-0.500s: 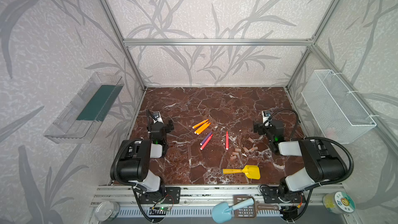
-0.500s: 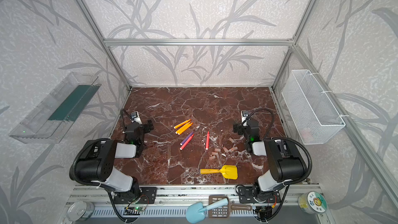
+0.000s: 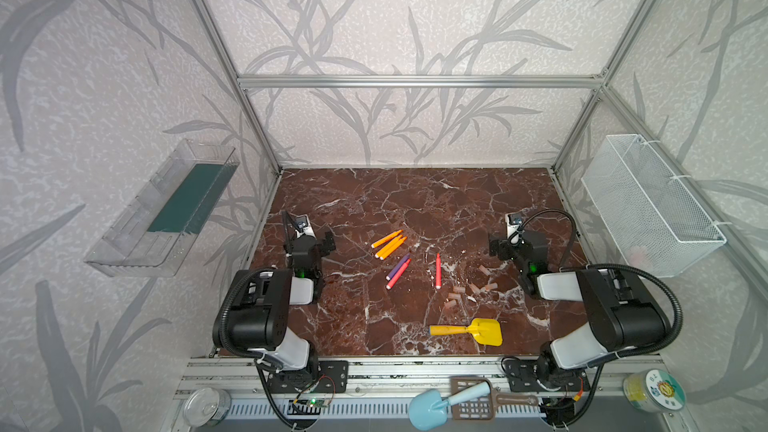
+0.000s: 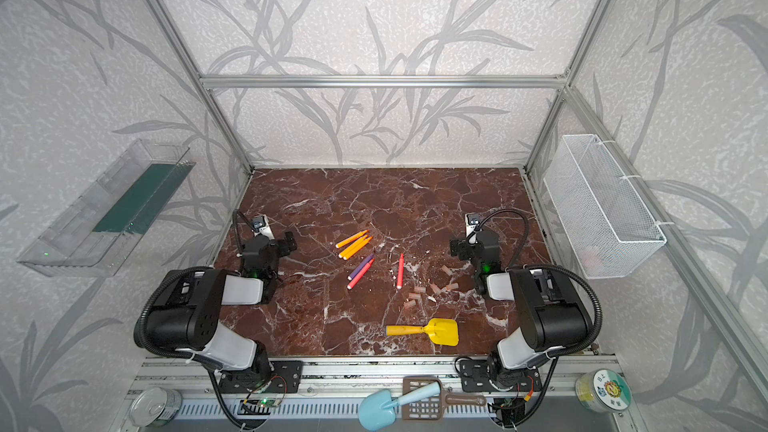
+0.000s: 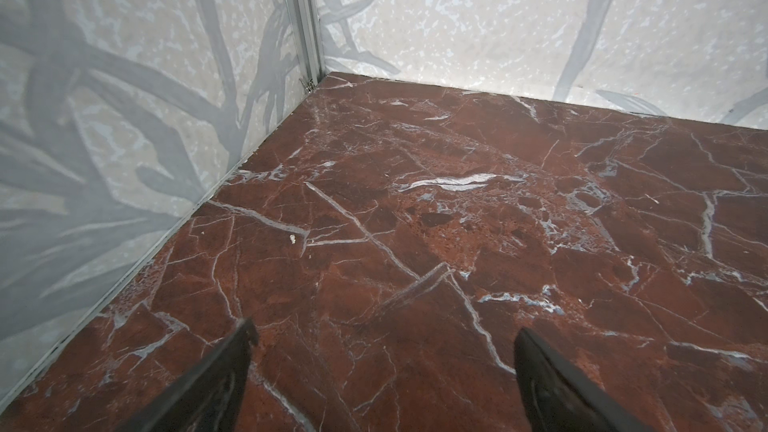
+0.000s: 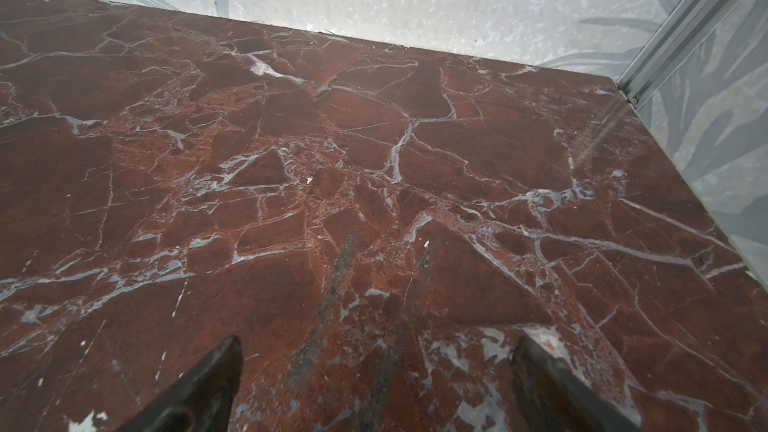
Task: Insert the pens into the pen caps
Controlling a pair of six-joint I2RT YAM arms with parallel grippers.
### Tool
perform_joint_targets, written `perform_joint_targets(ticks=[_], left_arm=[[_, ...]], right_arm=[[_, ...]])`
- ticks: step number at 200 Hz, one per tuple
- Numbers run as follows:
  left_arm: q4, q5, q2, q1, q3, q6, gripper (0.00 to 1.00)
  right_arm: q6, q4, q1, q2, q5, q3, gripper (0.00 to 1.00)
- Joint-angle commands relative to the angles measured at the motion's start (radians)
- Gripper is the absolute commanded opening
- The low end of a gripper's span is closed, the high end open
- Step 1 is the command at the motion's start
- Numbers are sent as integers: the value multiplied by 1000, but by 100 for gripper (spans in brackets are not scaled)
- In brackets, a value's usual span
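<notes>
Three orange pens (image 3: 389, 243) (image 4: 353, 244) lie side by side at mid-table. A purple pen (image 3: 397, 266) and a pink pen (image 3: 399, 275) lie close together nearer the front, and a red pen (image 3: 438, 270) (image 4: 400, 270) lies to their right. Several pale pen caps (image 3: 458, 290) (image 4: 419, 289) are scattered right of the red pen. My left gripper (image 3: 310, 238) (image 5: 382, 338) stands open at the table's left, and my right gripper (image 3: 516, 243) (image 6: 378, 347) stands open at its right. Both are empty over bare marble, and neither wrist view shows pens or caps.
A yellow toy shovel (image 3: 471, 330) lies near the front edge, below the caps. A white wire basket (image 3: 648, 205) hangs on the right wall and a clear tray (image 3: 162, 209) on the left wall. A blue scoop (image 3: 432, 409) and tins sit on the front rail.
</notes>
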Motion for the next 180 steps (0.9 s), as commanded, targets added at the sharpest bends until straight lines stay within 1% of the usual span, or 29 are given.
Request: perform_joint_targets(ticks=[1, 65, 79, 86, 93, 103, 112, 125, 143, 153, 164, 172, 180], left_arm=[[4, -8, 8, -2, 19, 24, 99], [5, -7, 8, -2, 19, 25, 99], [8, -10, 7, -5, 17, 26, 99], [0, -16, -7, -8, 17, 28, 99], [-28, -18, -41, -14, 18, 38, 99], [-76, -35, -100, -41, 15, 65, 99], [-105, -93, -151, -82, 6, 89, 99], [-113, -162, -199, -128, -3, 128, 99], [-145, -211, -255, -172, -2, 150, 99], [-221, -224, -305, -187, 21, 113, 99], [-353, -205, -365, -184, 61, -10, 99], [-425, -167, -394, -183, 88, -72, 99], [-475, -100, -410, -182, 113, -113, 99]], right_arm=[[-3, -3, -2, -19, -6, 20, 99], [-4, -3, -2, -20, -7, 20, 99], [-11, 32, 0, -27, -19, 7, 99], [-18, 44, 4, -41, -21, 0, 99], [-24, 28, 14, -67, 6, -5, 99], [-18, -16, 26, -115, 49, -7, 99], [1, -78, 30, -166, 77, 2, 99], [64, -270, 31, -236, 123, 43, 99], [143, -529, 30, -307, 169, 129, 99], [199, -621, 31, -330, 185, 165, 99], [244, -638, 31, -351, 161, 174, 99], [274, -625, 31, -365, 134, 170, 99], [310, -602, 29, -379, 111, 164, 99]])
